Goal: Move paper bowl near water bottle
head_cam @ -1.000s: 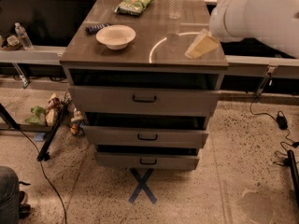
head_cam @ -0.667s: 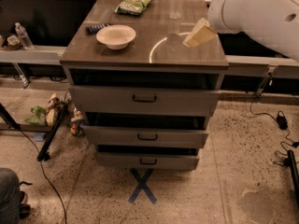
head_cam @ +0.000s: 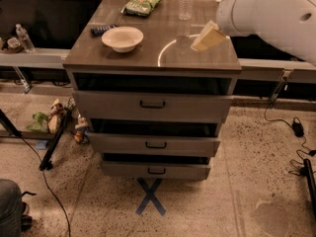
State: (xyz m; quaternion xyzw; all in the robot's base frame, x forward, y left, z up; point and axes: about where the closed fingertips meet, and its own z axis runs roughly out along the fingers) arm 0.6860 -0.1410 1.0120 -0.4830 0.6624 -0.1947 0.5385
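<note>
Inspector: Location of the paper bowl?

Assessor: Upright on the left half of the surface, just beside a dark wrapped bar. The water bottle stands at the back edge, right of centre, well apart from the bowl.

Inspector: Tool?

Assessor: The tool hangs over the right side of the surface, nearer the camera than the bottle and apart from the bowl. Whether it is open or closed cannot be told. It does not have the bowl.

Inspector: Handling?

Assessor: Judged very light, thin-walled, easily crushed or tipped. Recommend a gentle pinch across the flared rim at its near-right edge, one side inside, one outside. Keep the carry low, since so light a bowl may slip or swing.
</note>
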